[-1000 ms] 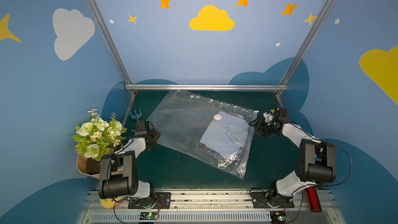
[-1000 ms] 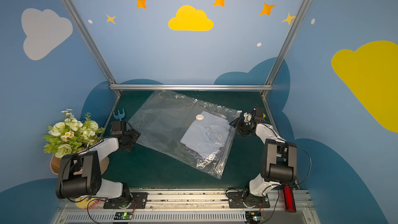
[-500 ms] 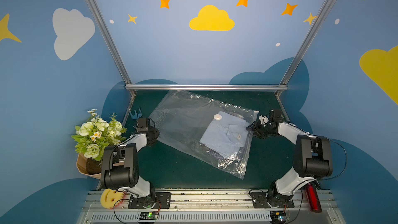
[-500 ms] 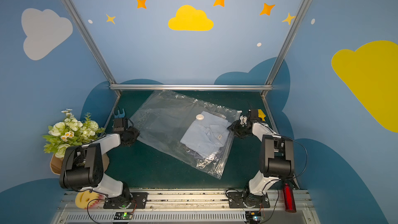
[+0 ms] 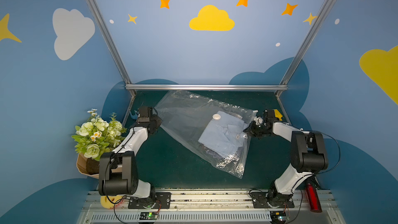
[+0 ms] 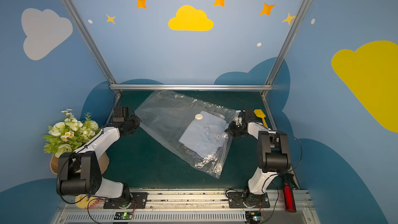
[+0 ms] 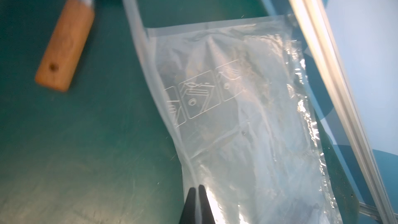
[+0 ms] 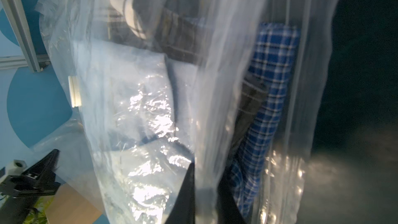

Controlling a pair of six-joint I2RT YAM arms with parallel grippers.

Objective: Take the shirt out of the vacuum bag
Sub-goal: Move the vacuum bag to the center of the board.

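Lying slantwise on the green tabletop (image 5: pixel 172 169), the vacuum bag (image 5: pixel 185 117) has its near corner right of centre and its far corner at the back rail (image 5: pixel 204 87). The folded pale blue shirt (image 5: pixel 221 134) sits inside its right half, the round white valve (image 5: pixel 216 116) over the shirt's far edge. The left jaws pinch shut on the bag's left edge; the right jaws, almost closed, clamp the plastic just right of the shirt.

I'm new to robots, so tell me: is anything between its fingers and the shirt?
Yes, the vacuum bag itself: the shirt lies inside it, so the left fingers and right fingers pinch only plastic at opposite edges.
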